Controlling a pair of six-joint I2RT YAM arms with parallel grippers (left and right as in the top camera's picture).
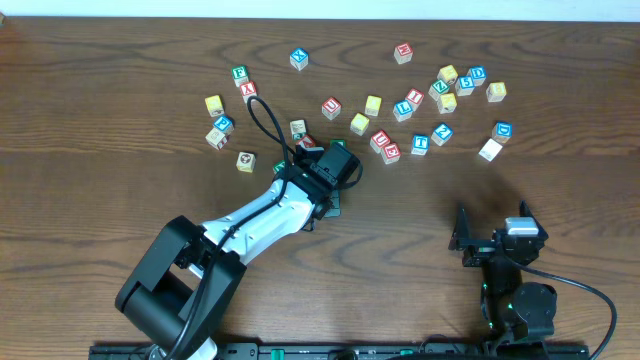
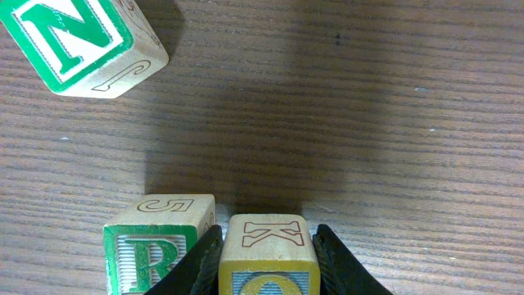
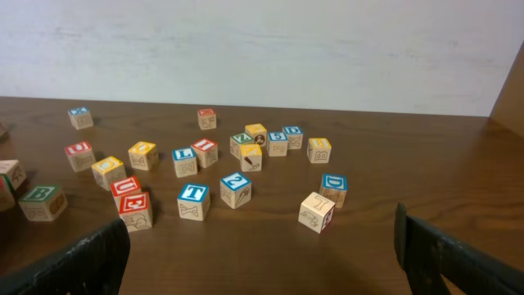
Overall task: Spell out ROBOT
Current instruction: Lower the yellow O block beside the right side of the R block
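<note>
while the right tool (image 3: 264, 250) gapes empty, the left tool (image 2: 269, 269) pinches a yellow-faced wooden cube (image 2: 266, 239).

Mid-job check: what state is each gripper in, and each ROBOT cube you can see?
left gripper, shut on the yellow O cube.
yellow O cube, held between the fingers, beside the green R cube.
green R cube, resting on the table, outside the grip.
blue T cube, loose on the table, T facing up.
green B cube, loose on the table.
right gripper, open, holding nothing.
</note>
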